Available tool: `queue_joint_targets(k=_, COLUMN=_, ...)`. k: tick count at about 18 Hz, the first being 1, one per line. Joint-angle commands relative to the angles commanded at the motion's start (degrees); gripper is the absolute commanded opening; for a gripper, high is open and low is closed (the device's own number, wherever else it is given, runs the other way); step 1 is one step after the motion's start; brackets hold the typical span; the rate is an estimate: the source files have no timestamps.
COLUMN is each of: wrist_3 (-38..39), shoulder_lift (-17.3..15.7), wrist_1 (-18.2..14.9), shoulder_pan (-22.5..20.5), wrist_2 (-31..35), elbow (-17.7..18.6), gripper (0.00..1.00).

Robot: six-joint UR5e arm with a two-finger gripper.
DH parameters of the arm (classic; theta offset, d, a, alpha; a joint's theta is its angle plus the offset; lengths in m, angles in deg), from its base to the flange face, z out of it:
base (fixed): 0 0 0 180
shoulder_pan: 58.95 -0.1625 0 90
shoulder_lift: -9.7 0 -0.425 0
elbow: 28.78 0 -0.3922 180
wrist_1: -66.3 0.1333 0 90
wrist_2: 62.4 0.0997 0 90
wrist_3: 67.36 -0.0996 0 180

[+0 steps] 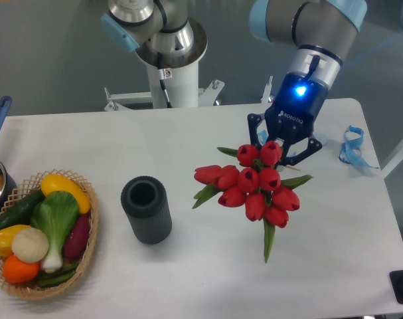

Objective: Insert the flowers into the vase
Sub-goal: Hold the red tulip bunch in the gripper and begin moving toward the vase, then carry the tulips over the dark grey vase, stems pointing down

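In the one camera view, your gripper [281, 150] is hanging right over the flowers [254, 185], with its jaws closed on the bunch; they are holding it up off the table. The flowers are well to the right of the vase [147, 209], which is standing upright. You are on the picking-up step. Next you need to carry them over the round mouth.

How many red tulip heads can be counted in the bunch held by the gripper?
About 10. The flowers are held right of the vase, under the gripper: two heads at top, two at the left, the rest clustered centre and lower right. Others may be hidden.
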Motion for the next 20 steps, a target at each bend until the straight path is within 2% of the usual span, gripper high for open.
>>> queue_joint_targets(k=6, wrist_3=0.0, shoulder_lift=0.18, wrist_1=0.26, shoulder_pan=-0.09, wrist_2=-2.9, elbow=-0.18, gripper=0.24)
queue_joint_targets(k=15, wrist_3=-0.09, shoulder_lift=0.79, wrist_1=0.61, shoulder_pan=1.75, wrist_2=-3.77, elbow=-0.88, gripper=0.24)
queue_joint_targets(k=17, wrist_3=-0.09, shoulder_lift=1.93, wrist_1=0.7, shoulder_pan=3.95, wrist_2=-7.71, elbow=-1.76, gripper=0.24)
queue_joint_targets(k=20, wrist_3=-0.26, shoulder_lift=2.81, wrist_1=0.7, shoulder_pan=5.09, wrist_2=-17.2, elbow=-1.15, gripper=0.24)
